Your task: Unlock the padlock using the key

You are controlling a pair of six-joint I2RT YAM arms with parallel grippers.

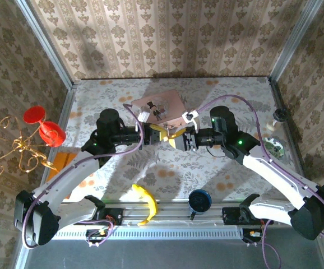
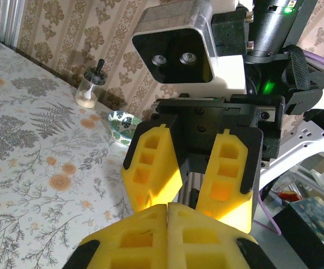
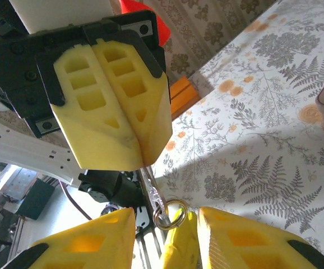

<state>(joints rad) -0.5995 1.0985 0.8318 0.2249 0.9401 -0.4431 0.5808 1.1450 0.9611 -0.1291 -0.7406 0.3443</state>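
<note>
the left gripper (image 3: 142, 161) is closed on a thin key (image 3: 152, 190) with a small ring (image 3: 167, 217), raised over the table (image 3: 263, 140). the right gripper (image 2: 190, 208) faces it, jaws apart, empty. the padlock i cannot make out.

Left gripper (image 1: 160, 133) and right gripper (image 1: 175, 139) tip to tip at centre of tablecloth (image 1: 218, 171), no passage between, pink box (image 1: 161, 108) close behind, open run in front down to banana (image 1: 146, 203) and blue cup (image 1: 199, 200) by near rail (image 1: 170, 213), bottle (image 1: 279, 115) and bowl (image 1: 274, 147) at right edge.
</note>
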